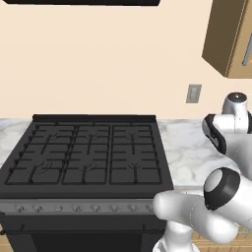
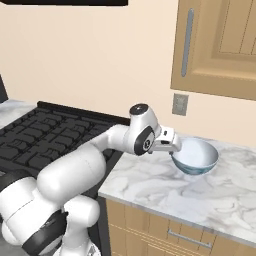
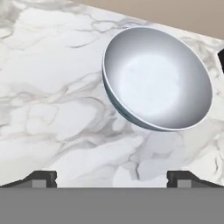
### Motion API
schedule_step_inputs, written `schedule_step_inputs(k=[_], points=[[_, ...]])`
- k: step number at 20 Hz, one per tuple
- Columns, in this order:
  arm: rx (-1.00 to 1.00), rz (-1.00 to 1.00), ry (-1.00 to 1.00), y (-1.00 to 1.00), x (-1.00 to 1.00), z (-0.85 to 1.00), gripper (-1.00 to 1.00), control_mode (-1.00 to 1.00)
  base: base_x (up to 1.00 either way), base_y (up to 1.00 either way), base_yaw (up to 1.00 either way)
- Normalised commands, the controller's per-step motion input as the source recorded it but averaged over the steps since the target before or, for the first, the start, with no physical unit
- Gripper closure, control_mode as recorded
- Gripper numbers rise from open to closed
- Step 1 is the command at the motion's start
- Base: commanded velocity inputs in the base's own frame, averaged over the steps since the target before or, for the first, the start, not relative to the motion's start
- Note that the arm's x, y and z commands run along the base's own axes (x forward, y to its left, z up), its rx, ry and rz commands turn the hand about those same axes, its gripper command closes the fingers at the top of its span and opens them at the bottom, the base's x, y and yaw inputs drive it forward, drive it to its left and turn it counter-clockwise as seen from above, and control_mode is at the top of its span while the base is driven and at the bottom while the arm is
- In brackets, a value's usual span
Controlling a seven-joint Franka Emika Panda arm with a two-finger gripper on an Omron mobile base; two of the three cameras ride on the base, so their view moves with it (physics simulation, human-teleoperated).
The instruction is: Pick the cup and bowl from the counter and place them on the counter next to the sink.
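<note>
1. I see the bowl (image 3: 157, 78) sitting upright on the counter (image 3: 52, 87), right of the stove (image 2: 45, 135).
2. My gripper (image 3: 112, 177) hangs over the marble just short of the bowl, jaws spread wide, holding nothing.
3. In the right base view the hand seems close beside the bowl's (image 2: 196, 156) near rim; I can't tell whether it touches.

Black gas stove (image 1: 86, 157) with six grated burners and a row of front knobs (image 1: 74, 208). Grey wall outlet (image 1: 193, 93) on the beige wall (image 1: 98, 59). Wooden wall cabinet (image 2: 220, 45) with a vertical metal handle (image 2: 187, 42).
</note>
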Motion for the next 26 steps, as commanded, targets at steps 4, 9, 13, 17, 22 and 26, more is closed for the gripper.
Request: schedule_step_inputs(k=[4, 9, 13, 17, 22, 26], points=[[0.0, 0.0, 0.0, -0.12, 0.39, 0.0, -1.0, -1.0, 0.0, 0.0, 0.0], [0.0, 0.0, 0.0, -0.14, 0.3, 0.0, -1.0, -1.0, 0.0, 0.0, 0.0], [0.0, 0.0, 0.0, -0.08, 0.11, -0.02, -1.0, -1.0, 0.0, 0.0, 0.0], [0.0, 0.0, 0.0, -0.08, 0.09, -0.17, -1.0, -1.0, 0.0, 0.0, 0.0], [0.0, 0.0, 0.0, -0.09, 0.21, -0.21, -1.0, -1.0, 0.0, 0.0, 0.0], [0.0, 0.0, 0.0, -0.04, 0.31, -0.24, -1.0, -1.0, 0.0, 0.0, 0.0]])
